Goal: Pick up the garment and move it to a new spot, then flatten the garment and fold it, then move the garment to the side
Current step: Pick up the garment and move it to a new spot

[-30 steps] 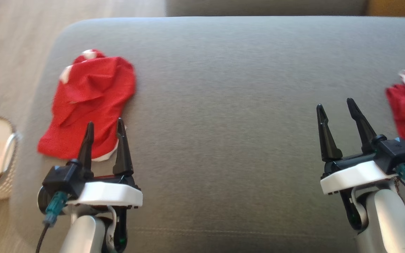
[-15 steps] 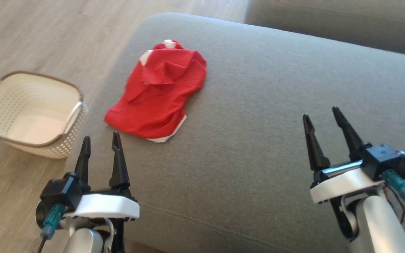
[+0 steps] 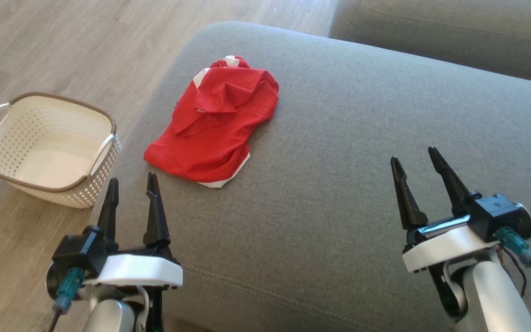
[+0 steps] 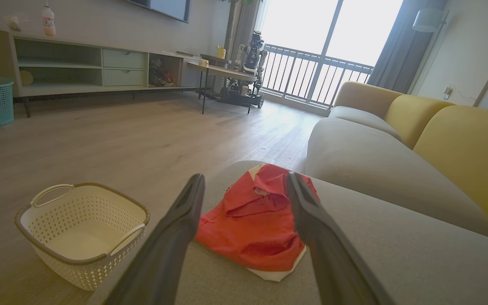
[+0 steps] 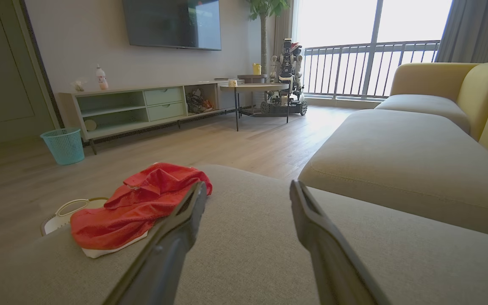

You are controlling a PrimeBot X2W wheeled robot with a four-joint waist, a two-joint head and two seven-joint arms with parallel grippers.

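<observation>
A crumpled red garment with white trim lies on the grey sofa cushion, near its left end. It also shows in the left wrist view as the garment and in the right wrist view as the garment. My left gripper hovers open just short of the garment's near edge, nothing between its fingers. My right gripper stands open and empty over bare cushion, far to the garment's right.
A cream perforated basket with a brown rim stands on the wooden floor left of the sofa. A second cushion lies beyond. A low media unit, a teal bin and a side table stand across the room.
The head camera has swung left, bringing the basket fully into view and shifting the garment toward the middle. Both grippers stay open; the garment lies unmoved on the cushion.
</observation>
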